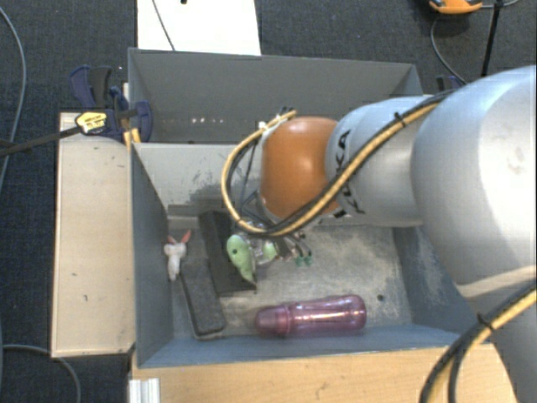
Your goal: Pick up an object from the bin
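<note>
My gripper (284,245) hangs under the arm's orange cover, low over the middle of the bin floor. A pale green rounded toy (241,256) lies right at its left side, resting on a black flat block (225,259); whether the gripper touches the toy I cannot tell. A tiny green piece (303,260) sits just to the gripper's right. A purple translucent bottle (311,316) lies on its side along the front wall, below the gripper.
A long dark grey bar (200,302) lies aslant at the front left. A small white and pink figure (174,257) rests against the left wall. The arm and its cables cover the bin's right and back.
</note>
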### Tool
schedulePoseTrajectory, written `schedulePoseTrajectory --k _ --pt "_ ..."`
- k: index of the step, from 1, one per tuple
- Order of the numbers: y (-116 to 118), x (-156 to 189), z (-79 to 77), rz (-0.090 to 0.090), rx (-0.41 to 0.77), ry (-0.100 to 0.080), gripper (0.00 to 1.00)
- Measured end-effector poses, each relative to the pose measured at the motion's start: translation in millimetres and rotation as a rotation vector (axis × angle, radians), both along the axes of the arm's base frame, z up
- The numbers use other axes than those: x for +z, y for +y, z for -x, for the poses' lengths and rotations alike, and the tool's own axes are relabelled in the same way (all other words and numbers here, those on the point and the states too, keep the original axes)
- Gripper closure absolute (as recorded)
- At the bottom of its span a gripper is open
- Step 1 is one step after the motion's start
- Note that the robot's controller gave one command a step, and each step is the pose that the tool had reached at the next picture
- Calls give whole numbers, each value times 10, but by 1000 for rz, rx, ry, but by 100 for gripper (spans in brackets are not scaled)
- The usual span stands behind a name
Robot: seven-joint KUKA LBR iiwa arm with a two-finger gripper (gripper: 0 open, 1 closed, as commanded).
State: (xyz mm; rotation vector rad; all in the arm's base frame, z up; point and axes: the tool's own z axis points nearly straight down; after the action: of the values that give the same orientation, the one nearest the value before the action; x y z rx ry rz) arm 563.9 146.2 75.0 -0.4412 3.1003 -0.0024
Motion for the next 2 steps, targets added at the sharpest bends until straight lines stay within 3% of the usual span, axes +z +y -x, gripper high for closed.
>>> schedulePoseTrajectory --k 1,2 --pt "-2 266 21 1 -1 6 100" --pt "3 493 1 0 -1 -1 100"
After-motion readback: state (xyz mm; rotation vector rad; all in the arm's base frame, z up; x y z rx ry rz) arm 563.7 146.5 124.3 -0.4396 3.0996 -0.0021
